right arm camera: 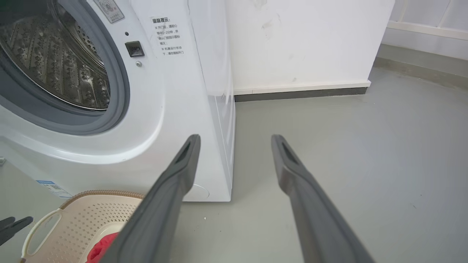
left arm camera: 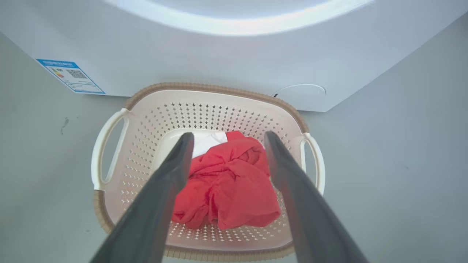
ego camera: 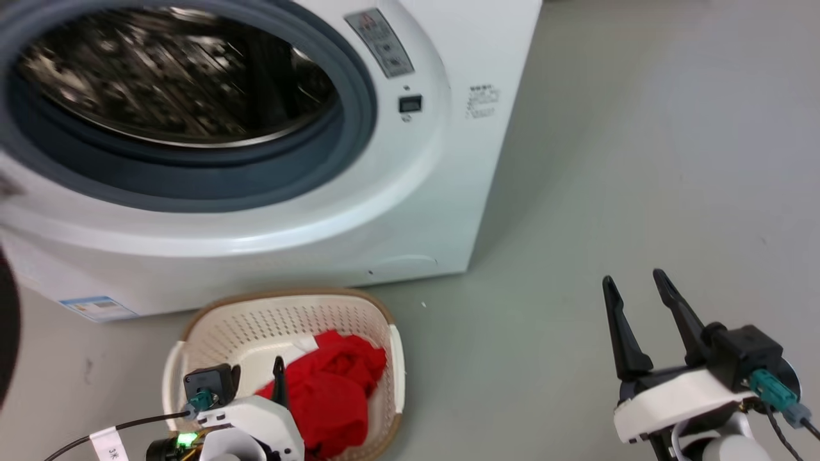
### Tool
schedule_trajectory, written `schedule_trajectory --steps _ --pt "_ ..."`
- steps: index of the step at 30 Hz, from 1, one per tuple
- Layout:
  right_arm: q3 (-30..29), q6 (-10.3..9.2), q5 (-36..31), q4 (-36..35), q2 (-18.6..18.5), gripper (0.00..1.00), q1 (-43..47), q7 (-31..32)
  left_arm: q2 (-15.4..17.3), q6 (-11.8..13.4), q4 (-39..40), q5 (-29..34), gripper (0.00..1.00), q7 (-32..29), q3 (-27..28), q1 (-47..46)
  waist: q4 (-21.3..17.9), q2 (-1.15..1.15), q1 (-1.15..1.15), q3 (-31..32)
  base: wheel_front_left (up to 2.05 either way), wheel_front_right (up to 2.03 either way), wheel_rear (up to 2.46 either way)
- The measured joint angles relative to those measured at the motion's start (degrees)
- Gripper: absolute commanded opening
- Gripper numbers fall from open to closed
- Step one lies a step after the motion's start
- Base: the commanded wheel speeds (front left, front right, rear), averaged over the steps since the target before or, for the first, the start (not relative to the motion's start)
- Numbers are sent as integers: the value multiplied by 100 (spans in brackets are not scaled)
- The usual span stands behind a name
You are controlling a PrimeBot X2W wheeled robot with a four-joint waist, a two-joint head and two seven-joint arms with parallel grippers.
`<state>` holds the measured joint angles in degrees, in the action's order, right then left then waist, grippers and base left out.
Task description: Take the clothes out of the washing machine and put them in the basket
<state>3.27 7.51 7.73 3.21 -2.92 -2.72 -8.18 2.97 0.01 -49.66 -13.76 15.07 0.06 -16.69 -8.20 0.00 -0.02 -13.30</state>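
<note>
The bright red clothes [ego camera: 333, 384] [left arm camera: 226, 182] lie bundled in the cream basket [ego camera: 282, 296] [left arm camera: 215, 87], with a small white piece at the far side. The basket stands on the floor right in front of the white washing machine [ego camera: 410, 211] [right arm camera: 175, 109]. Its steel drum [ego camera: 173, 77] [right arm camera: 47, 62] shows bare metal through the open mouth. My left gripper [ego camera: 256, 368] [left arm camera: 228, 135] hangs open just above the clothes, holding nothing. My right gripper [ego camera: 633, 276] [right arm camera: 236, 137] is open over bare floor to the right of the machine, and the basket [right arm camera: 95, 193] sits at its lower left.
Grey floor [ego camera: 640, 160] stretches to the right of the machine. A white wall with a dark skirting [right arm camera: 299, 93] stands behind it. A dark curved edge [ego camera: 6, 333] sits at the far left. A blue label [left arm camera: 71, 75] marks the machine's lower front.
</note>
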Motion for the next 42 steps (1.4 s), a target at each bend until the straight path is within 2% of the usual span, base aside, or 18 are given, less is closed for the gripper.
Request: schedule_trajectory --steps 5,22,27,33,42 --pt "-84 0 -59 -136 0 100 232 125 -3 69 820 -22 100 0 -205 199 235 0 0 409 0 0 0" --pt "-308 0 -225 -655 -1 100 814 470 25 308 3796 745 100 0 -704 914 724 0 0 1328 0 0 0" --pt "-332 0 -230 -790 0 100 921 523 169 360 4236 867 100 -22 -742 1198 774 0 1 1448 0 0 0" --pt "-377 0 -261 -917 0 100 1120 555 275 407 4719 954 100 -377 -843 1640 823 0 1 1527 0 0 0" --pt "-399 0 -249 -1006 0 100 1241 597 231 460 4940 862 100 -544 -960 1931 868 0 1 1551 0 0 0"
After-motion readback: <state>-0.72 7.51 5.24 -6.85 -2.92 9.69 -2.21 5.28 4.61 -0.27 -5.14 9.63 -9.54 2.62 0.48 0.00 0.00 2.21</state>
